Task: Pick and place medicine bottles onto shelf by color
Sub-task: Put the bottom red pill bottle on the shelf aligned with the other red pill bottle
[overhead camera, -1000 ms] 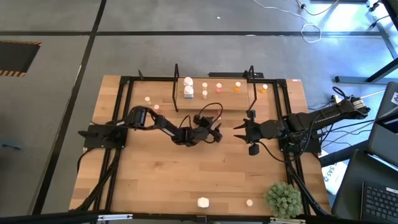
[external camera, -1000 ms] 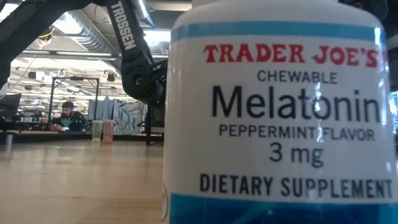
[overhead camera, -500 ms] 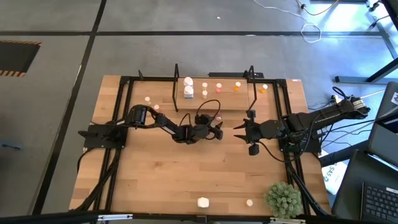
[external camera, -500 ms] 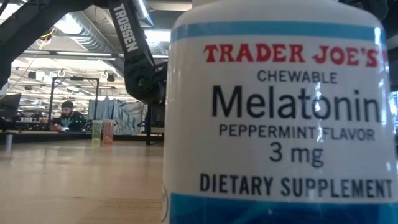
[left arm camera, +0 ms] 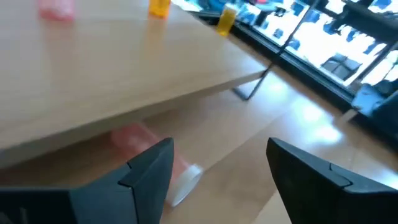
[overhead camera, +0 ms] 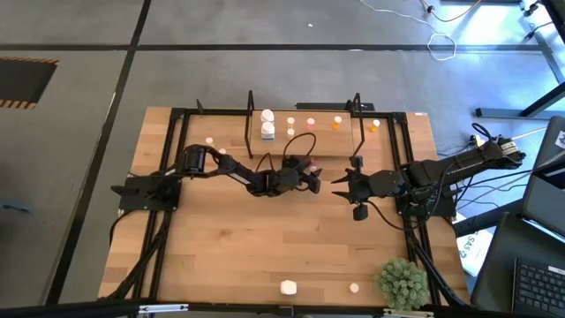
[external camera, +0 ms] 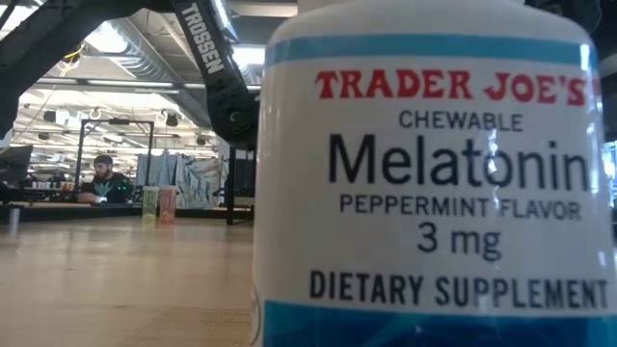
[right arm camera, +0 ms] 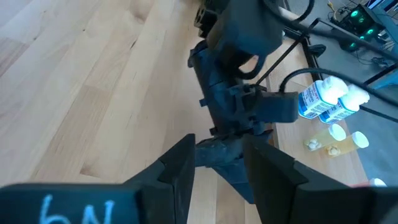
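Note:
The shelf (overhead camera: 318, 141) stands at the table's far middle, with white (overhead camera: 267, 131), pink (overhead camera: 291, 123) and orange (overhead camera: 336, 122) medicine bottles on its board (left arm camera: 124, 74). My left gripper (overhead camera: 311, 181) (left arm camera: 214, 168) is open, nearly level, at the board's near edge. A pink bottle with a white cap (left arm camera: 180, 177) lies on its side on the table by that edge, partly behind one finger (left arm camera: 149, 165). My right gripper (overhead camera: 338, 185) (right arm camera: 217, 165) waits open just right of the left one, holding nothing. A white bottle (overhead camera: 288, 287) stands at the near edge and fills the low view (external camera: 434, 173). My left gripper stands open with one finger in front of the lying pink bottle (left arm camera: 134, 135). That finger hides the bottle's near side, so I cannot tell whether it touches the bottle.
Two small bottles (overhead camera: 215, 146) stand on the table left of the shelf, and an orange one (overhead camera: 375, 125) right of it. A cream bottle (overhead camera: 354, 287) and a green plant (overhead camera: 402, 281) sit at the near right. Black frame rails (overhead camera: 168, 177) run along both sides.
My left gripper has moved toward the table's right and far edge, up to the shelf's near edge, rising a little and rolling about its own line. It has stayed open.

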Available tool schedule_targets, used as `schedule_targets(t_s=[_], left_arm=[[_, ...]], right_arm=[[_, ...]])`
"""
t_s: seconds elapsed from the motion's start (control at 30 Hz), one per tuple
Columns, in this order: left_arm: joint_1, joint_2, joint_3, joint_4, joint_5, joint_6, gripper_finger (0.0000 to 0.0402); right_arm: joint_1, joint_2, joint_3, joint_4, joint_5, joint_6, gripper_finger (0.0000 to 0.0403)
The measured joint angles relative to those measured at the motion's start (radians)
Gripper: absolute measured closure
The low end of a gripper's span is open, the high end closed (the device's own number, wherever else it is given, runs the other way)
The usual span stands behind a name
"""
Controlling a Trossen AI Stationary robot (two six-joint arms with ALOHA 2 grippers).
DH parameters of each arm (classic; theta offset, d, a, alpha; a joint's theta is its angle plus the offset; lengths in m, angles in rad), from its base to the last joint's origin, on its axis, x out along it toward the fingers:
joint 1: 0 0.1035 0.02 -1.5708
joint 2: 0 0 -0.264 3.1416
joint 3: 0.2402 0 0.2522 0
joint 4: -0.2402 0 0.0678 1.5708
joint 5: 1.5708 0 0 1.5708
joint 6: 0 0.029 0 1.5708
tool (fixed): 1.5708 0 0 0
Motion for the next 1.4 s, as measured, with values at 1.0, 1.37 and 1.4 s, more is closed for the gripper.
schedule_targets(t_s=[1.0, 1.37, 1.4], left_arm=[[0.021, -0.127, 0.321, -0.890, 0.145, -0.421, 0.0150], [-0.010, -0.071, 0.322, -0.873, 0.018, -0.496, 0.0150], [-0.009, -0.065, 0.323, -0.868, 0.016, -0.497, 0.0150]], right_arm=[[0.000, 0.000, 0.000, 0.023, 0.000, 0.000, 0.0267], [0.000, 0.000, 0.000, 0.022, 0.000, 0.000, 0.0267], [0.000, 0.000, 0.000, 0.023, 0.000, 0.000, 0.0267]])
